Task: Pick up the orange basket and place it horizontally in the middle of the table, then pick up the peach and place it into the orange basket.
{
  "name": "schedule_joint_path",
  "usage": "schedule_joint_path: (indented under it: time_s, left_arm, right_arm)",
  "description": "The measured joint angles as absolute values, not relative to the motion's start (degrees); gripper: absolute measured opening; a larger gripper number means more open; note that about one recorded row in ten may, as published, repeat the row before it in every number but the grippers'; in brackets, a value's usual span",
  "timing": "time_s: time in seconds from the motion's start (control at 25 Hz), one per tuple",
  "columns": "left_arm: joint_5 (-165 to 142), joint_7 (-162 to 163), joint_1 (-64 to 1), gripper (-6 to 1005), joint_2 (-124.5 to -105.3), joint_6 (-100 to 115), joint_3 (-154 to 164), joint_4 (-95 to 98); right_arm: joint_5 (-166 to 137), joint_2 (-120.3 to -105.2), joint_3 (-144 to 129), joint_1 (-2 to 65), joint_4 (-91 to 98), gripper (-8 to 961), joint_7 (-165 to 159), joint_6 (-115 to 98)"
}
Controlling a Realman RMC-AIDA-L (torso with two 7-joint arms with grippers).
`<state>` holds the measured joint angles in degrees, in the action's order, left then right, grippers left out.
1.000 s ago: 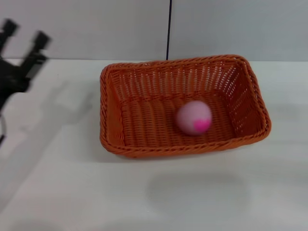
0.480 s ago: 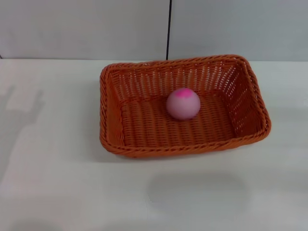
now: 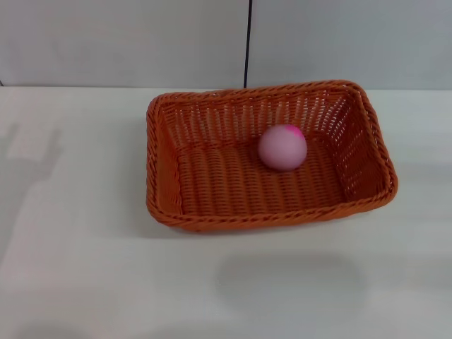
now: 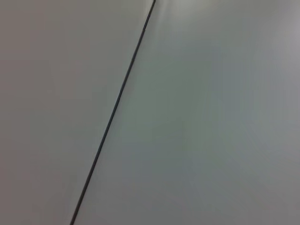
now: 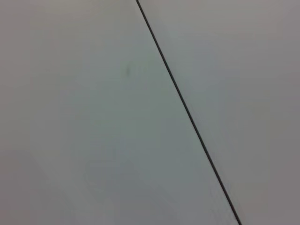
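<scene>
The orange basket (image 3: 212, 191) lies lengthwise across the middle of the white table (image 3: 85, 282) in the head view. Inside it, toward the back right of its floor, rests the pale pink peach (image 3: 282, 147), a darker pink spot showing at its top right. Neither gripper appears in any view. Both wrist views face only a plain grey wall with a thin dark seam.
A grey wall with a dark vertical seam (image 3: 248, 42) stands behind the table's far edge. Faint shadows fall on the table at the far left and in front of the basket.
The left gripper, seen at the far left one second ago, has left the head view. The peach has rolled inside the basket, first back and left, then right.
</scene>
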<state>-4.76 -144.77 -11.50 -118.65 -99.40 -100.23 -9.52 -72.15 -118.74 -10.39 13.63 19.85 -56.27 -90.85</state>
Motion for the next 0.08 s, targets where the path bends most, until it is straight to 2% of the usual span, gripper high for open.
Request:
schedule_joint_path:
  time_s: [0.08]
  left_arm:
    - [-4.4, -144.8, -11.5, 829, -118.65, -99.4, -100.3, -9.6]
  right_arm:
    - [-72.2, -118.74, -10.2, 13.6, 19.9, 508, -56.2, -90.9]
